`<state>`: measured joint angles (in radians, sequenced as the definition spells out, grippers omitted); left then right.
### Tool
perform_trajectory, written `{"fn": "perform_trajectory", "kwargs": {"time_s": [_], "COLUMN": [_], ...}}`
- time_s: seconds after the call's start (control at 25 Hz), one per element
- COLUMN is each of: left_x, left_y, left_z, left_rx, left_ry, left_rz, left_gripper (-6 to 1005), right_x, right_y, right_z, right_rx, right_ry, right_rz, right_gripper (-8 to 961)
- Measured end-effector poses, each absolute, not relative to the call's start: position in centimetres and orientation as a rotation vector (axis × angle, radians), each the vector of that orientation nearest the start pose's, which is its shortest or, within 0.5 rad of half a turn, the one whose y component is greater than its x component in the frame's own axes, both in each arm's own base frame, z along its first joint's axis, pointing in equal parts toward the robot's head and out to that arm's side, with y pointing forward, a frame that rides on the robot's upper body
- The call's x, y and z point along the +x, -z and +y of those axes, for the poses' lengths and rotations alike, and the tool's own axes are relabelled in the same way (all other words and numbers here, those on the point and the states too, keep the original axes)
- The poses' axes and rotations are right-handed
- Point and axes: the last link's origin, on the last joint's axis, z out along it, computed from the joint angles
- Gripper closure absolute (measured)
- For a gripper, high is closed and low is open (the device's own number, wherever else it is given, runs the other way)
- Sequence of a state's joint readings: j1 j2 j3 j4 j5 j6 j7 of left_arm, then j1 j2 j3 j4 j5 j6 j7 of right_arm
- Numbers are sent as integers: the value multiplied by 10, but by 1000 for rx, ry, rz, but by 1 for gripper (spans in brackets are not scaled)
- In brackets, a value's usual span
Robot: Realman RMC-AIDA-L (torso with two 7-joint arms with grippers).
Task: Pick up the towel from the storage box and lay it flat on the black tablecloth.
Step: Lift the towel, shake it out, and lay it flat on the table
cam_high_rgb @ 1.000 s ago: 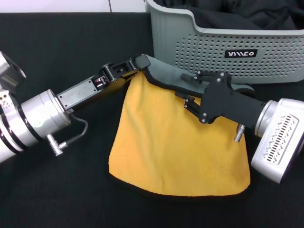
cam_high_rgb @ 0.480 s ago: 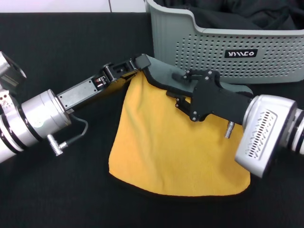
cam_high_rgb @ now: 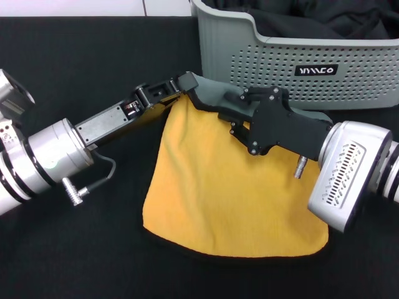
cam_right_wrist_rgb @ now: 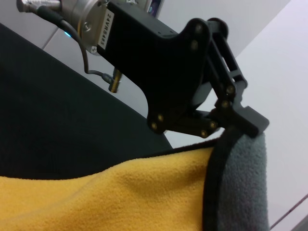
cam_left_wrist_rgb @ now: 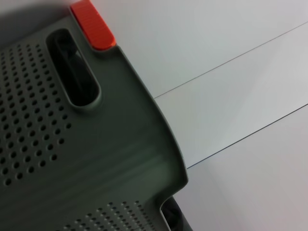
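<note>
Both grippers meet at the far edge of the towel (cam_high_rgb: 230,187). Left gripper (cam_high_rgb: 185,83) is clamped on the far left corner, holding it lifted; the right wrist view shows that corner pinched in its black fingers (cam_right_wrist_rgb: 240,120), with the black stitched edging running down between the yellow-orange face and the grey one. Right gripper (cam_high_rgb: 240,109) sits farther right along the same far edge, over a folded-back grey strip, its jaws partly open, not clenched on the cloth.

From that raised edge the towel slopes down toward the near side, yellow-orange face up, and its near part lies spread on the black tablecloth (cam_high_rgb: 75,261) (the near edge looks rounded, with a thin black border showing).

Just beyond the towel, at the far right, stands the storage box (cam_high_rgb: 274,65), its black label with white letters facing the near side and dark fabric (cam_high_rgb: 312,18) heaped inside. A left wrist view shows only the box's perforated grey wall (cam_left_wrist_rgb: 96,159), a handle slot and 1 orange tab (cam_left_wrist_rgb: 92,24) against a pale wall.
</note>
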<state>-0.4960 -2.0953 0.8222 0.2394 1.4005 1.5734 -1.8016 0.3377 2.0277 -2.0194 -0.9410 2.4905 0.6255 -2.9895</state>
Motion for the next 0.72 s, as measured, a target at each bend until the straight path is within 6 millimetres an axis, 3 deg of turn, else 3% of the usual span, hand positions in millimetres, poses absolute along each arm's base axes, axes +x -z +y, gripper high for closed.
{"fn": "perform_trajectory", "kwargs": {"time_s": [0.24, 0.48, 0.56, 0.72], "left_x": [-250, -251, -252, -252], "left_y": [34, 33, 33, 34], "left_z": [306, 306, 306, 306], "left_rx": [-2155, -2146, -2143, -2139], "left_ry": [1555, 1556, 1555, 1553], "left_rz": [-1658, -1659, -1661, -1666], "left_gripper": [976, 975, 975, 975], "right_x": [178, 178, 179, 180], "right_y": [91, 93, 92, 89], "right_z": [329, 315, 312, 307], "right_rx": [-2303, -2325, -2322, -2321], "right_ry": [-418, -496, -510, -556], "right_rz": [-559, -573, -558, -553], "right_gripper": [717, 824, 954, 952]}}
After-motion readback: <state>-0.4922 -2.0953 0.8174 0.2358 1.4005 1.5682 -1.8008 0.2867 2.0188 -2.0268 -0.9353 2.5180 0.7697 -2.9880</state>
